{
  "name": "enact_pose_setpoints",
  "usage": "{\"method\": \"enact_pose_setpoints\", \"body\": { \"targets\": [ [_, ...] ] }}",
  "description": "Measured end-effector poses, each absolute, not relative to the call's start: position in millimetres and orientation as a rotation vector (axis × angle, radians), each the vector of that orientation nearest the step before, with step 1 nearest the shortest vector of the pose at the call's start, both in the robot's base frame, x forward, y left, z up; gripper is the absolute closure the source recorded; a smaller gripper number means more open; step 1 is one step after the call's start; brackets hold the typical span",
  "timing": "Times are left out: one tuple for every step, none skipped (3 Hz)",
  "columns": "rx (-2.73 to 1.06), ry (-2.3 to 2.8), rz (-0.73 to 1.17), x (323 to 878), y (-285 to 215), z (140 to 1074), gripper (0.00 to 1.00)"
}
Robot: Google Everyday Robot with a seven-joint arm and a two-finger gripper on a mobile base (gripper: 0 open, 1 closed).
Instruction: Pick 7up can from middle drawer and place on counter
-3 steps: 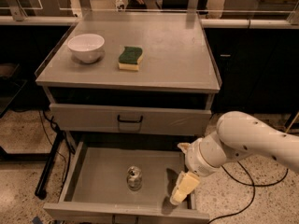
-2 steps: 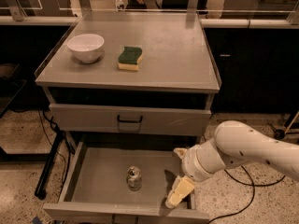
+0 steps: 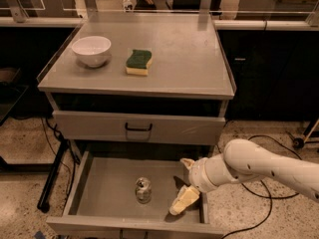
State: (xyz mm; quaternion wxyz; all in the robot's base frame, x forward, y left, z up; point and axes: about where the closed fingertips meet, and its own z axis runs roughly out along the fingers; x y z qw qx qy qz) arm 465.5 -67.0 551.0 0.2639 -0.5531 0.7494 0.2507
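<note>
small cylindrical 7up can [image 3: 143,189], shiny silver top, upright on the flat grey metal floor of the pulled-out middle drawer [image 3: 102,185], near the end effector [image 3: 179,186] (pale fingers [image 3: 185,199] spread apart, clasping nothing) but not touching. matte grey tabletop [image 3: 184,59] above, bearing a round white bowl [image 3: 91,50] and green-yellow sponge [image 3: 138,62].

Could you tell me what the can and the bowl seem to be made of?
7up can: probably aluminium, its silver top glints; white bowl: likely glazed ceramic or plastic, smooth, faint sheen. The gripper hovers open beside the can.

Arm [image 3: 269,166] extended left; gripper [image 3: 179,187] low, fingers [image 3: 185,198] apart
</note>
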Motion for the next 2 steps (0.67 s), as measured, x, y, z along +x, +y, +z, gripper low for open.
{"method": "enact_pose_setpoints", "body": {
  "targets": [
    [-1.491, 2.026, 0.688, 466.0, -65.8, 546.3, 0.00],
    [-1.485, 2.029, 0.711, 463.7, -62.9, 540.5, 0.00]
  ]
}}
